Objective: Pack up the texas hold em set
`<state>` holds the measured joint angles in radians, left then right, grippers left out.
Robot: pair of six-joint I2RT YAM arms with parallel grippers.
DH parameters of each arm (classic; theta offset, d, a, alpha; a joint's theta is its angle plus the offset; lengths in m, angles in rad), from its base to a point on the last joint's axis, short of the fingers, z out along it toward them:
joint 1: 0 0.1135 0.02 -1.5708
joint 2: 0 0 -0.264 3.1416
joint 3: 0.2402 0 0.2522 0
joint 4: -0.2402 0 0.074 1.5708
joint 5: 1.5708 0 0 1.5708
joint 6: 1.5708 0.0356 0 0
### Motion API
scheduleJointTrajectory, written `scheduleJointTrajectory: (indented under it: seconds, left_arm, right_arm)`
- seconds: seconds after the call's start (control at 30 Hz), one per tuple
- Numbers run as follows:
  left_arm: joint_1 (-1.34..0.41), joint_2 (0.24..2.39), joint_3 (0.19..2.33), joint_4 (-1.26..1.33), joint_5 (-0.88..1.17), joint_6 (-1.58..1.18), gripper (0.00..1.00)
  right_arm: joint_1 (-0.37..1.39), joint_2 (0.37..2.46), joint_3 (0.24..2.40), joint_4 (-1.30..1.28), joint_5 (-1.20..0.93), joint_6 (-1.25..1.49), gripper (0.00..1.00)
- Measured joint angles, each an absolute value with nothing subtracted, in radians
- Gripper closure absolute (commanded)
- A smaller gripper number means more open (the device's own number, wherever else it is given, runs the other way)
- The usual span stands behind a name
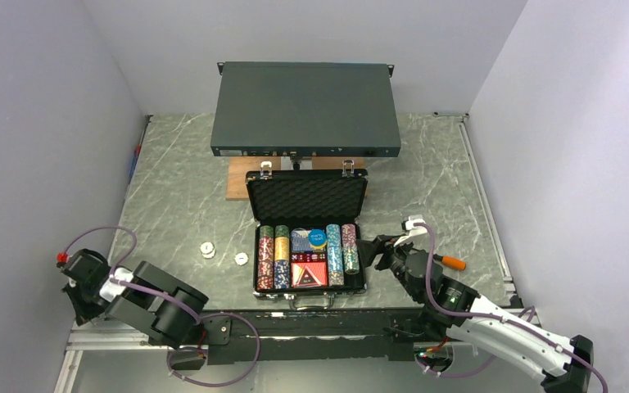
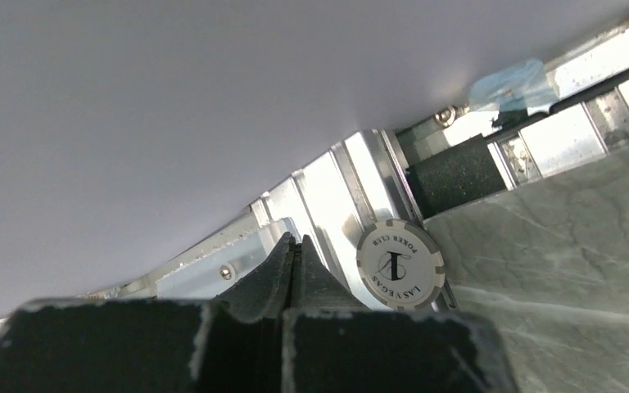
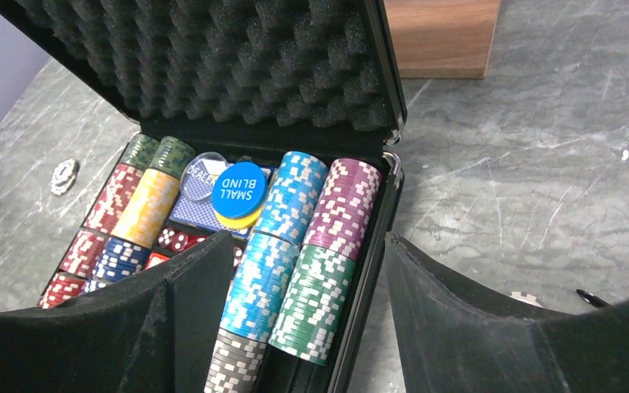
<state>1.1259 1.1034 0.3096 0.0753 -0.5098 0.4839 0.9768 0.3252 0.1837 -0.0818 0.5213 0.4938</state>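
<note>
Overhead, grey marbled table (image 1: 180,188), pale walls (image 1: 41,123), open briefcase (image 1: 307,201), loose chips (image 1: 207,248)

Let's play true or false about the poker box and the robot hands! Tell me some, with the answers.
1. The briefcase lid is up. True.
2. The left gripper is open. False: it is shut.
3. Some loose white chips lie on the table, left of the briefcase. True.
4. The blue Small Blind disc lies on the table. False: it sits inside the briefcase.
5. The right gripper holds a chip. False: it is open and empty.
</note>
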Motion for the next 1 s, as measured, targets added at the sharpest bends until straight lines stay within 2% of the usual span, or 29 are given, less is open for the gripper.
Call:
scheduleJointTrajectory:
  seconds: [0.57, 0.87, 1.0]
  left_arm:
    - [1.140, 1.244, 0.388, -0.024, -0.385, 0.534, 1.00]
    - [1.149, 1.220, 0.406, -0.078, -0.287, 0.540, 1.00]
    - [1.069, 1.168, 0.402, -0.119, -0.173, 0.539, 1.00]
  right_arm:
    - [0.977, 0.351, 0.184, -0.082, 0.519, 0.494, 0.31]
    - [0.977, 0.351, 0.184, -0.082, 0.521, 0.494, 0.30]
    - [0.976, 0.346, 0.184, -0.082, 0.524, 0.495, 0.30]
